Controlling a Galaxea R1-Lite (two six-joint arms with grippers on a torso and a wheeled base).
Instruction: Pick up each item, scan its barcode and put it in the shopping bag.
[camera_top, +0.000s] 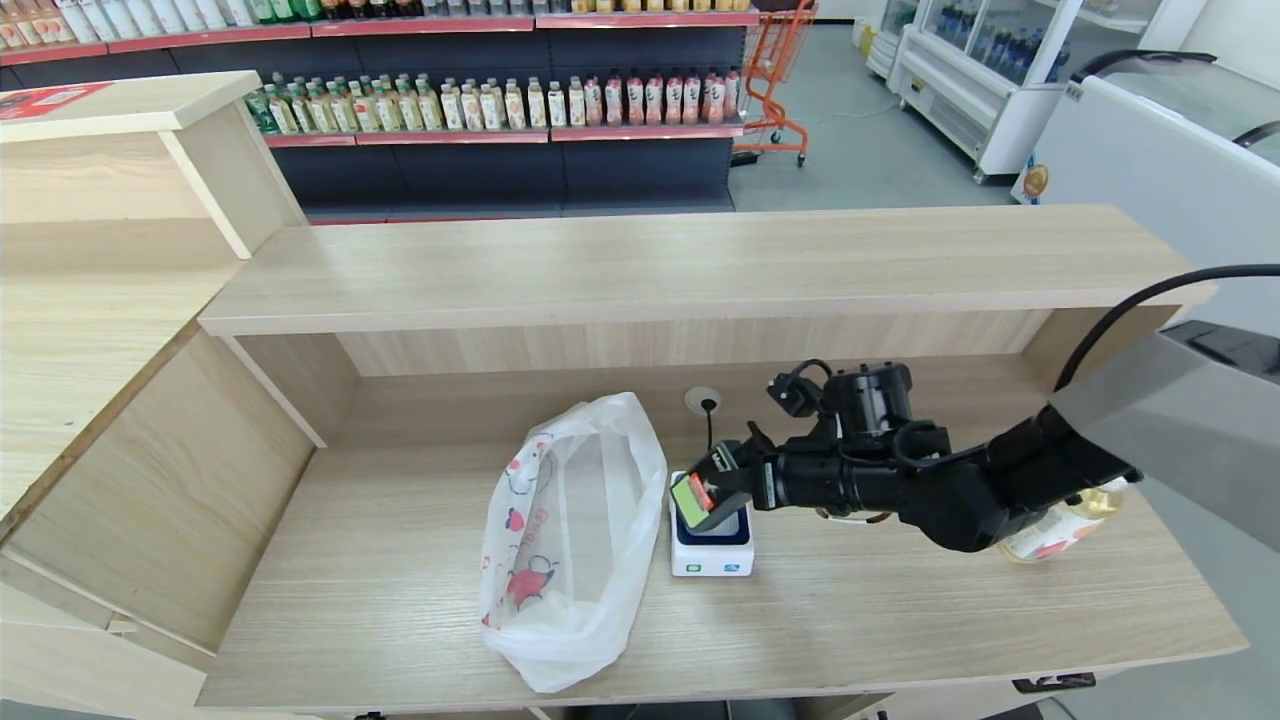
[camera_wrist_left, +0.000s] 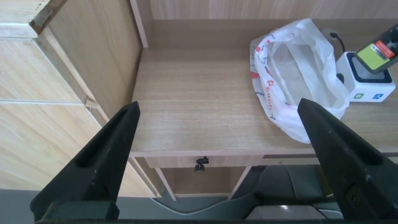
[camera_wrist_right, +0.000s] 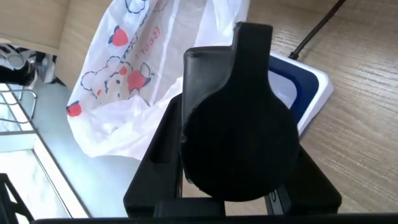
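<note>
Left pincer (camera_wrist_left: 219, 112): released, fingers spread wide, hanging off the near left edge of the pale wood-grain table (camera_top: 900, 620) with nothing between them.

White translucent plastic shopping bag with red cartoon prints (camera_top: 565, 540): lay slumped mid-table, long axis running far to near.

White box-shaped barcode scanner with a dark blue top (camera_top: 712, 560): stood just right of the bag. A black cable (camera_top: 709, 425) ran from it to a round hole in the table behind.

Small black item with a green-and-orange label on one face: held just above the scanner's top, tilted, green face turned up and towards the bag, long axis sloping down towards the near side. Right pincer (camera_top: 712, 492): clenched on this item, arm reaching in from the right.

Clear plastic bottle of pale yellow liquid (camera_top: 1065, 525): near the table's right end, mostly hidden behind the arm; could not tell whether it stood or lay.

Raised wooden ledge (camera_top: 700, 260) along the table's far side. Beyond: grey floor (camera_top: 870, 150), red-edged shelves of bottles (camera_top: 500, 105), orange trolley (camera_top: 775, 60), white glass-topped freezers (camera_top: 990, 70).
</note>
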